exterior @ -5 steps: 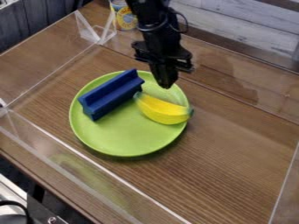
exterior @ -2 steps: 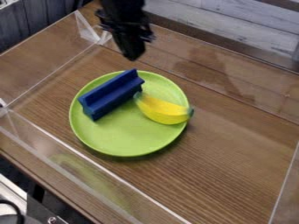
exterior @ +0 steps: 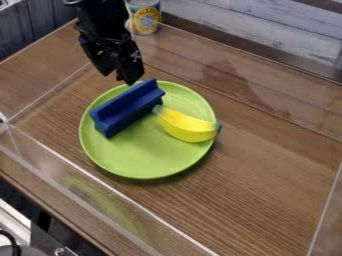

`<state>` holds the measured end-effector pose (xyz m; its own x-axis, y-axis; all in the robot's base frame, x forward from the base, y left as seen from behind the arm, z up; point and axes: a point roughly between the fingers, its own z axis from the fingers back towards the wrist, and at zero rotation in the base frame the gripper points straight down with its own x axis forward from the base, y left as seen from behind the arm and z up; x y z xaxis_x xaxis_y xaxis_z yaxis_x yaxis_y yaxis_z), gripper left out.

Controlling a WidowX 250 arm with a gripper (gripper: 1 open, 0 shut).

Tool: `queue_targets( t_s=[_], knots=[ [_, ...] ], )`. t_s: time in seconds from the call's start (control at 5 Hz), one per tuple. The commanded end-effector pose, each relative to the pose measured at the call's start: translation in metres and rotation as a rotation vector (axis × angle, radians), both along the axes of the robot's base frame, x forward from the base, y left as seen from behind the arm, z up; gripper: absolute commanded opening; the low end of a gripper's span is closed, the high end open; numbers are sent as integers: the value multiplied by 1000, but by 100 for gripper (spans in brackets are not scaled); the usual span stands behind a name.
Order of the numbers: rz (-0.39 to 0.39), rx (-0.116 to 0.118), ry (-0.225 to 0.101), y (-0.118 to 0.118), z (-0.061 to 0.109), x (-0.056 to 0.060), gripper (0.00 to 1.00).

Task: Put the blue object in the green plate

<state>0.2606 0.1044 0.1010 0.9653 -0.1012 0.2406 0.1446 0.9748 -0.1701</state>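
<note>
The blue object (exterior: 127, 108) is a dark blue grooved block lying on the left half of the green plate (exterior: 134, 155), with its far end near the plate's back rim. My gripper (exterior: 118, 72) hangs just behind and to the left of that end. It points steeply down, its jaws are apart and nothing is between them. It touches neither the block nor the plate.
A yellow toy banana (exterior: 187, 125) lies on the plate's right side, next to the block. A yellow-labelled can (exterior: 144, 15) stands at the back. Clear acrylic walls (exterior: 40, 140) fence the wooden table on the left and front.
The gripper has moved from above the banana to the upper left, past the plate's back rim, and risen. Its jaws, shut a second ago, now stand apart. Block and banana have not moved.
</note>
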Motion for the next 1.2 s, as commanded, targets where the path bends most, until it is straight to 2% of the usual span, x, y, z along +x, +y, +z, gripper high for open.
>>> queue_targets(
  t_s=[0.0,0.4,0.8,1.0],
  knots=[
    [-40,26,-38,-8,9,1,100],
    [-2,18,-37,-6,31,-9,100],
    [29,8,-30,-17,22,-13,100],
    [51,3,-26,-17,28,-11,100]
  ],
)
